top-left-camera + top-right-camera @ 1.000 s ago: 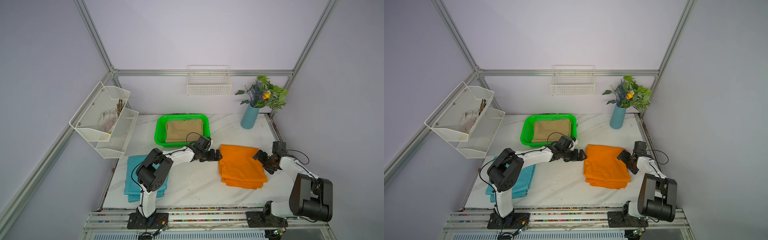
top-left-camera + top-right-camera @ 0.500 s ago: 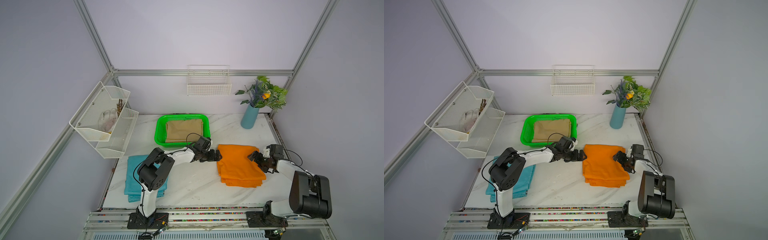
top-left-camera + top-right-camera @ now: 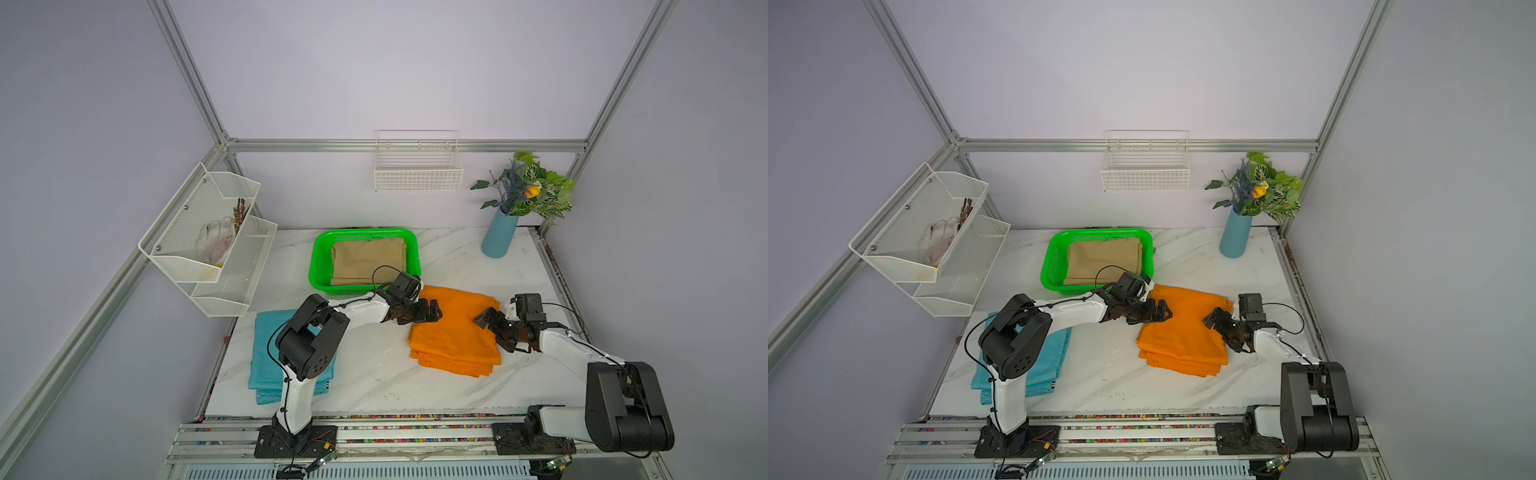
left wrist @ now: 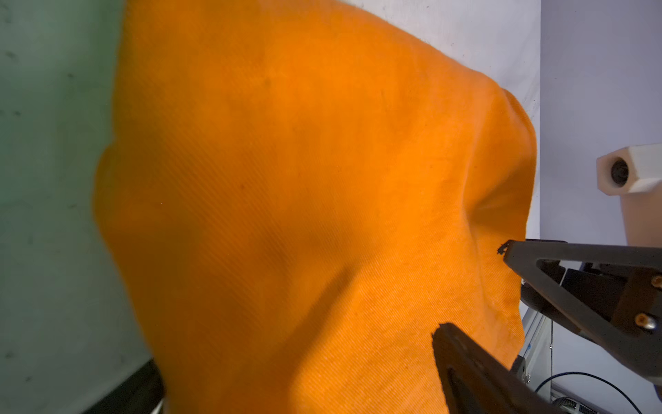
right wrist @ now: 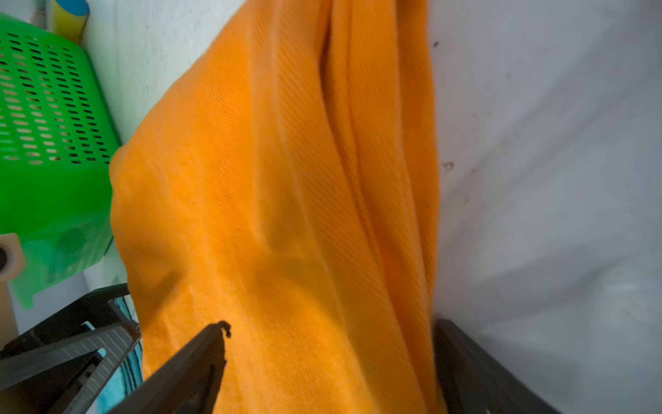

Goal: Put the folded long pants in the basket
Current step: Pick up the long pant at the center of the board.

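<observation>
Flanking the orange pants (image 3: 455,332), left gripper (image 3: 434,313) at 9 o'clock and right gripper (image 3: 493,334) at 3 stand wide-jawed, empty. Pants lie 4 o'clock of basket (image 3: 319,266). Likely soft, limp: pinch all layers at both edges.

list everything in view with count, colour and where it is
basket: one, bright green, back middle of table
tan pants: one, folded, inside the basket
orange pants: one, folded, on table between the grippers
teal pants: one, folded, on table, partly under the left arm
wire basket: one, white, on back wall
mesh rack: one, white, two tiers, left wall
vase: one, blue, with greenery, back right corner
table: one, white marble
left gripper: open, at the orange pants' edge
right gripper: open, at the opposite edge
</observation>
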Motion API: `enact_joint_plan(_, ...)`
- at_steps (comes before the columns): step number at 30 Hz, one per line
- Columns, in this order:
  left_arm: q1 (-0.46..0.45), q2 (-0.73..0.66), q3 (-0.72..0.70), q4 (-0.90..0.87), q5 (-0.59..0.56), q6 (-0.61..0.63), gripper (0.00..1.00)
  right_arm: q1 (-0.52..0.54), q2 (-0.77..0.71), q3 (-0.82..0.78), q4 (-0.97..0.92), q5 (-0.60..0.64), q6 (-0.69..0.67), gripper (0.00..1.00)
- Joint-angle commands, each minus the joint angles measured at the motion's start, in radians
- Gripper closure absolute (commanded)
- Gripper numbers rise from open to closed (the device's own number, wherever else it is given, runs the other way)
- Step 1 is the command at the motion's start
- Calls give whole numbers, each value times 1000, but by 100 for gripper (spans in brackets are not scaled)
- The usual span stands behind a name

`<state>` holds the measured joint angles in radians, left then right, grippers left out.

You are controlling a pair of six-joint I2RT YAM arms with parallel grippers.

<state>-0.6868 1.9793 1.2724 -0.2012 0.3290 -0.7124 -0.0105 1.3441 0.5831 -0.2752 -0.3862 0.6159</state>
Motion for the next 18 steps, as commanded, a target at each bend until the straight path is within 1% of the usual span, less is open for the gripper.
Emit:
enact_joint_plan(1,12,26,8,-152,-67,48,0,-6,61,30,-149,75,-87,4)
enact_joint_plan(3,12,17,6,-201,-94,75,0,-10,88,34,-160,91,-115,4)
enact_joint_plan(5,12,16,-2,-216,-92,90,0,-11,104,28,-151,81,-136,4)
enact_joint_plan(7,12,31,-8,-205,-58,87,0,-10,126,20,-138,47,-147,5)
enact_joint_plan(9,11,62,0,-186,-12,74,1,-4,147,0,-106,-15,-148,9)
enact_joint_plan(12,7,96,21,-161,31,63,6,23,135,-10,-84,-31,-136,14)
enact_joint_plan(15,4,114,41,-152,56,66,12,55,138,-38,-23,-78,-75,22)
enact_joint_plan(16,1,121,48,-150,64,70,15,66,140,-39,-13,-80,-59,25)
enact_joint_plan(18,-7,137,65,-149,83,78,26,90,134,-38,3,-80,-34,29)
